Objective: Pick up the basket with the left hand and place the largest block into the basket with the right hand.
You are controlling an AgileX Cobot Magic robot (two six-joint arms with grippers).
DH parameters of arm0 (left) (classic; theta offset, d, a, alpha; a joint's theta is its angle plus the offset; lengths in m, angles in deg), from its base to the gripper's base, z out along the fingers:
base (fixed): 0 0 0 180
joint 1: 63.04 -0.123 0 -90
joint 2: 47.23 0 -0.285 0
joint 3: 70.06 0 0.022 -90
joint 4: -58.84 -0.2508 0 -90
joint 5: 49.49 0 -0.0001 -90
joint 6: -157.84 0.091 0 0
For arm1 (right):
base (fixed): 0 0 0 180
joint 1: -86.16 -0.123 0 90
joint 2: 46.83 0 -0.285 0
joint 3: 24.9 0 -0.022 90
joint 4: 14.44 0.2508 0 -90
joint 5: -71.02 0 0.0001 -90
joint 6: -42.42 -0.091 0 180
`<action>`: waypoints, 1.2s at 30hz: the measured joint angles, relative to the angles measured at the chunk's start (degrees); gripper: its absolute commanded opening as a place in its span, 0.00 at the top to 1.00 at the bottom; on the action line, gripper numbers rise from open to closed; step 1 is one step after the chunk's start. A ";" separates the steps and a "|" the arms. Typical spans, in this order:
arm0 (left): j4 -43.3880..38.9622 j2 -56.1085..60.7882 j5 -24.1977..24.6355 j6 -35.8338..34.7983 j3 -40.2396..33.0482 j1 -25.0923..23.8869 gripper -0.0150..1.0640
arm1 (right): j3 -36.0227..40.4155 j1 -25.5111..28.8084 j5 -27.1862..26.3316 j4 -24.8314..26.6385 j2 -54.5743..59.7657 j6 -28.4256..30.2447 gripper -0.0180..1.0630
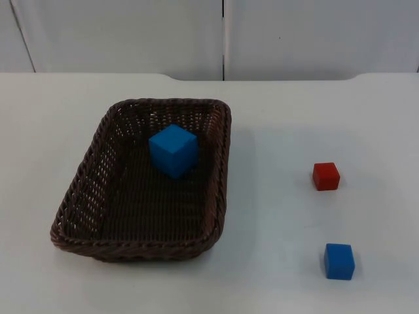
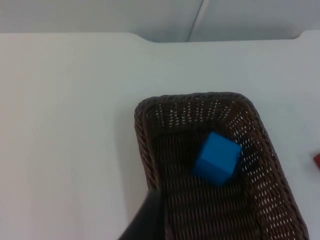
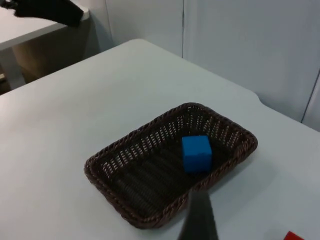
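Top view: the dark brown wicker basket (image 1: 91,226) is sitting flat on the white table (image 1: 275,131), left of centre. The largest block, a large blue cube (image 1: 173,150), is resting inside the basket, toward its far end and nearer the right wall. A small red cube (image 1: 325,176) and a small blue cube (image 1: 339,261) are lying on the table well apart from the basket, on its right, the red one farther back.

Left wrist view: one black fingertip (image 2: 146,220) of the left gripper is showing just outside the basket's near left rim (image 2: 142,145); whether it is touching the weave cannot be told, nor whether the fingers are spread or closed. The large blue cube (image 2: 217,158) is lying inside, beyond the fingertip.

Right wrist view: one black fingertip (image 3: 199,220) of the right gripper is showing right at the basket's near rim. The finger spacing cannot be told. The large blue cube (image 3: 196,153) is sitting in the basket, beyond the fingertip.
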 measured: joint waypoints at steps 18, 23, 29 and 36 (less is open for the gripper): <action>-9.58 32.50 1.65 -8.57 -10.52 0.00 0.15 | 9.71 0.00 3.99 0.00 -17.09 -1.48 0.45; -16.64 37.96 4.80 -13.82 -10.64 0.00 0.15 | 10.52 0.00 6.59 -1.97 -22.89 -3.70 0.45; -23.64 44.50 11.52 -18.93 -10.74 0.00 0.15 | 10.52 0.00 10.90 -5.24 -29.55 -8.32 0.45; -28.84 54.13 14.81 -24.98 -15.01 0.00 0.15 | 10.52 0.00 17.34 -7.80 -36.63 -11.50 0.45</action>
